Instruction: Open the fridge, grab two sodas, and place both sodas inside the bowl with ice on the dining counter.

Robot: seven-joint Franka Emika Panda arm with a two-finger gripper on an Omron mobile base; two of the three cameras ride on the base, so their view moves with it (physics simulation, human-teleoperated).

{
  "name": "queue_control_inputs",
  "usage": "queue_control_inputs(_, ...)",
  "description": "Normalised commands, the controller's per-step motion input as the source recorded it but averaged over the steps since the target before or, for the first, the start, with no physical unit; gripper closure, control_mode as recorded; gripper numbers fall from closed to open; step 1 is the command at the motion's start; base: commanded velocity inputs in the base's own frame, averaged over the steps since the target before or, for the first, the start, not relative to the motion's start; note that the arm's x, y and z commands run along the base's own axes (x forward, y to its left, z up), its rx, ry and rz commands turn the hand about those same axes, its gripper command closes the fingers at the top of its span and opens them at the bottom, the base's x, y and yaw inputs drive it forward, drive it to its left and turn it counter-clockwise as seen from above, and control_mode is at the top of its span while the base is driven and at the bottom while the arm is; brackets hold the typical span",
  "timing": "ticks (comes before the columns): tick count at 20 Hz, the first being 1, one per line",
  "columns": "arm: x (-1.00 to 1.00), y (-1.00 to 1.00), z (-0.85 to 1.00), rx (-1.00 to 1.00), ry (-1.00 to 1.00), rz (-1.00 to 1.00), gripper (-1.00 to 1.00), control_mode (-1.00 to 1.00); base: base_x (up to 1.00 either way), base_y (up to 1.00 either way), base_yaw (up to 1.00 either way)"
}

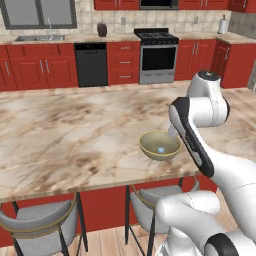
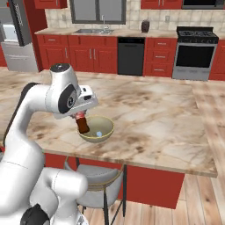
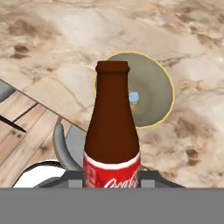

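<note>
Claw (image 2: 81,119) grips brown, red-labelled soda bottle (image 3: 113,131) above olive bowl (image 2: 102,134).

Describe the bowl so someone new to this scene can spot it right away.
Start at the dining counter, the wide beige-brown marbled slab with grey stools tucked under its near edge. The bowl sits near that edge, above the stools, right below the tool holding a brown soda bottle. It is the one round olive-tan dish there, with a paler rim and a small pale-blue piece inside.
</note>
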Motion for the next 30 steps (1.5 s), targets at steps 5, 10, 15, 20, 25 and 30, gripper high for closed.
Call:
queue_control_inputs(5,0.66,-0.05,-0.49,-0.11,0.24,0.15,1.0,-1.0,0.0,0.0,0.0)
queue_control_inputs(10,0.7,-0.03,-0.31,-0.02,0.17,0.15,1.0,-1.0,0.0,0.0,0.0)
queue_control_inputs(15,0.68,-0.04,-0.29,-0.01,0.15,0.16,1.0,-1.0,0.0,0.0,0.0)
queue_control_inputs(20,0.36,0.0,-0.43,-0.01,0.11,0.12,1.0,-1.0,0.0,0.0,0.0)
queue_control_inputs(25,0.22,0.0,-0.4,0.0,0.01,0.09,1.0,-1.0,0.0,0.0,0.0)
queue_control_inputs(30,0.22,0.0,-0.34,0.0,0.0,0.09,1.0,-1.0,0.0,0.0,0.0)
